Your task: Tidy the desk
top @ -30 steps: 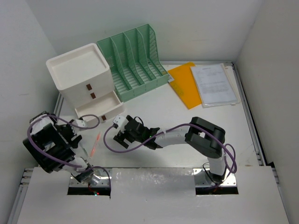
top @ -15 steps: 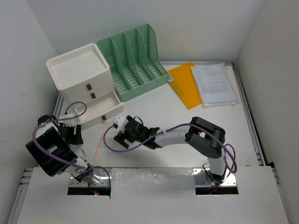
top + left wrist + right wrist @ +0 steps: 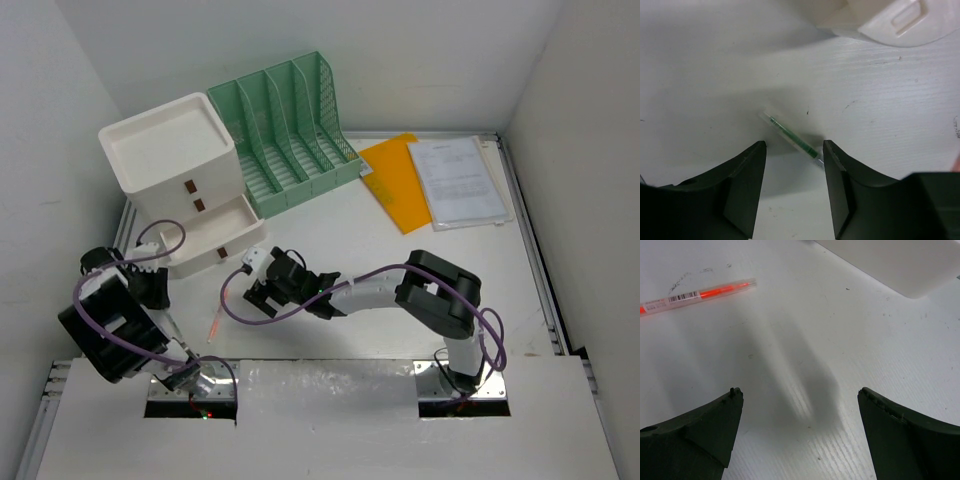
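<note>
unreadable barcode on orange pen (image 3: 697, 294)

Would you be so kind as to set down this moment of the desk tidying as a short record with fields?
left pincer: open, low over the desk, a green pen lying between its fingers
right pincer: open, empty, over bare desk
orange pen: loose on the desk, ahead of the right pincer
drawer box: white, bottom drawer pulled open
file rack: green, beside the drawer box
orange folder, papers: flat at the far right
</note>
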